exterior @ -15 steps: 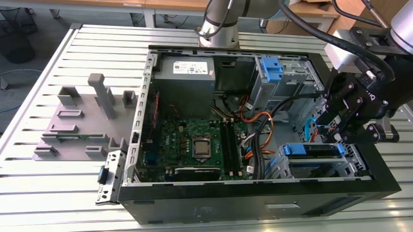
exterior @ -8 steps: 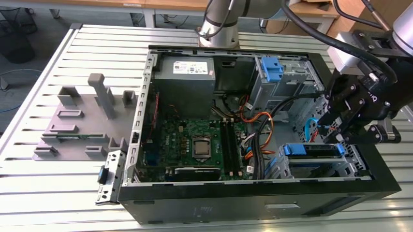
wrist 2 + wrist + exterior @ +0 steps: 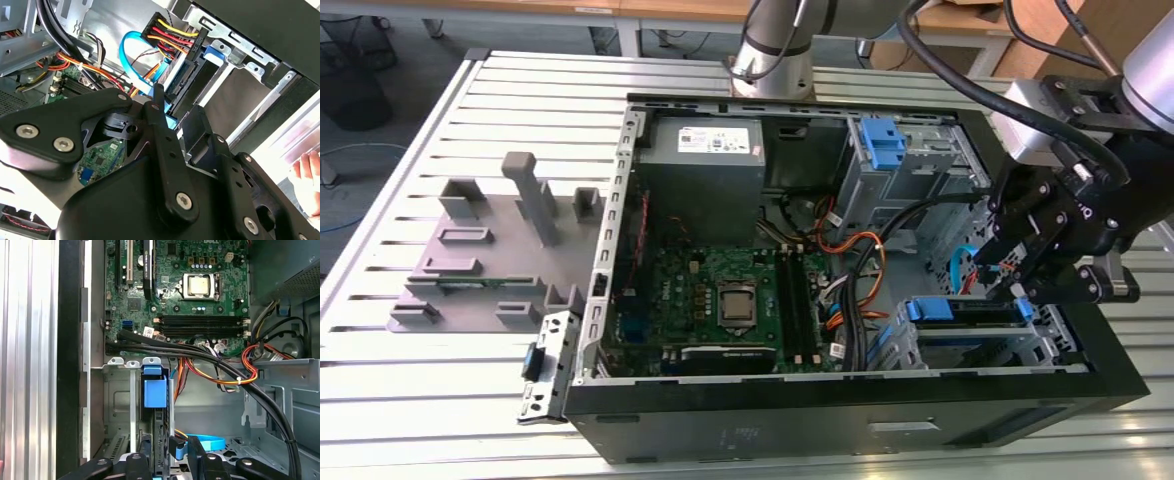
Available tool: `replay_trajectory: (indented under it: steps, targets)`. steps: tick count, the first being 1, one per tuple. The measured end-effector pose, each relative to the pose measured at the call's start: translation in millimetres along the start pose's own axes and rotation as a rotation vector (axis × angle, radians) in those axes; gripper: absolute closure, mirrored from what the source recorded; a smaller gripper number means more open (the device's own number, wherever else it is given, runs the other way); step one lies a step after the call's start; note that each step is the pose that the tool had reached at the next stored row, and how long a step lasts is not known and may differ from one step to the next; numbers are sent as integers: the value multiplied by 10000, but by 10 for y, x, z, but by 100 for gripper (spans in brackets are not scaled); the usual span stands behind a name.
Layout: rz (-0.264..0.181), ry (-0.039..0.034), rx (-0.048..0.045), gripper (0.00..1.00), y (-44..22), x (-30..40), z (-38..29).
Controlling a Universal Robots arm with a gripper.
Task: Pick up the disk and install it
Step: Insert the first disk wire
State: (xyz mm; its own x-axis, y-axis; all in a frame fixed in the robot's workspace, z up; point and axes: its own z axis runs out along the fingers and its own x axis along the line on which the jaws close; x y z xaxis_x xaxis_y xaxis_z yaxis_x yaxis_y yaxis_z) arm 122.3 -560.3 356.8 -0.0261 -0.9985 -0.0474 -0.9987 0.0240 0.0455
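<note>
- The black gripper (image 3: pixel 1047 262) hangs over the open computer case (image 3: pixel 854 395), between two and three o'clock from the motherboard (image 3: pixel 727 300) in the exterior view, right above the drive cage (image 3: pixel 961 335) in the case's near corner
- The disk (image 3: pixel 154 390), told by its bright blue caddy, sits edge-up in a slot of that cage; in the first wrist view the blue tab stands between the cage's metal rails, at roughly six o'clock from the processor socket (image 3: pixel 199 285)
- In the exterior view the same blue caddy (image 3: pixel 937 308) shows at the cage mouth, just below the gripper
- In the second wrist view the black fingers (image 3: pixel 162 125) reach down to the disk's connector end, where the bundle of yellow, red and black power wires (image 3: pixel 167 32) and a light blue data cable (image 3: pixel 131 65) lie close by
- The fingers look drawn in around the caddy's edge, yet I cannot tell from here whether they clamp it or merely rest beside it
- As I judge it, the picking up is done and the disk is already well into its bay; whether it is fully seated I cannot say
- A second blue caddy (image 3: pixel 881 140) stands in the upper bay, near one o'clock from the motherboard, apart from the work
- A person's hand (image 3: pixel 307 172) shows at the edge of the second wrist view, outside the case
</note>
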Motion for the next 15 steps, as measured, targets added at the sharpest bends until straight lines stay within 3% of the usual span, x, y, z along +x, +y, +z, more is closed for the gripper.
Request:
replay_trajectory:
  steps: [9,11,14,15]
  targets:
    - [0,-1,0,59,0,0,3]
    - [-1,1,0,65,0,0,2]
    - [0,2,0,83,0,0,2]
    - [0,3,0,83,0,0,2]
